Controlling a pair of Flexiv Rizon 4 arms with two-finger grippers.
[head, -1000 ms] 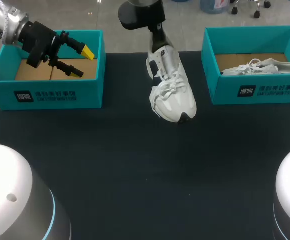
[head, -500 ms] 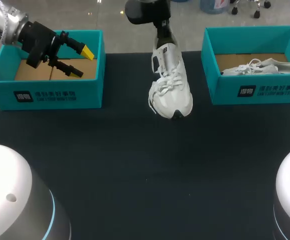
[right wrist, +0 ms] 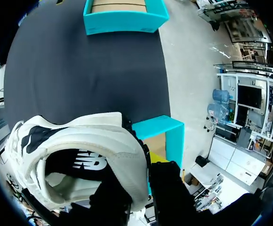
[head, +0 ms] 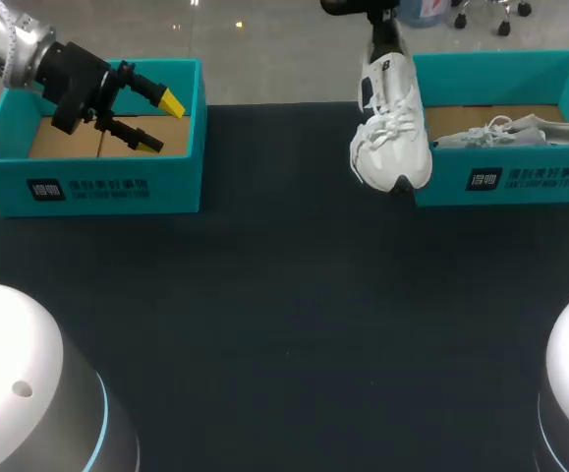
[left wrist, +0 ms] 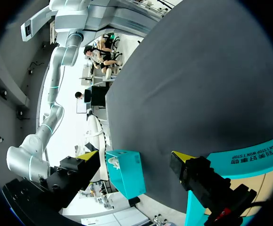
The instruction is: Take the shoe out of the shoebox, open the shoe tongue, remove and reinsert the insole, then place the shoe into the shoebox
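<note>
A white sneaker (head: 392, 133) hangs toe-down in the head view, right in front of the left wall of the right teal shoebox (head: 505, 177). My right gripper (head: 383, 44) is shut on its heel collar from above. In the right wrist view the heel (right wrist: 86, 143) sits pinched between the dark fingers (right wrist: 167, 186), with the right shoebox (right wrist: 161, 129) just beyond. A second white shoe (head: 515, 131) lies inside that box. My left gripper (head: 161, 123) hangs open over the left teal box (head: 97, 187), with nothing between its yellow tips (left wrist: 86, 155).
The black table (head: 284, 295) stretches between the two boxes. The left box (right wrist: 122, 14) shows only a brown cardboard floor. My arms' white bases fill the near corners of the head view.
My right arm has carried the sneaker to the right and farther back, from the table's middle to the right shoebox's left wall. The left arm has stayed still.
</note>
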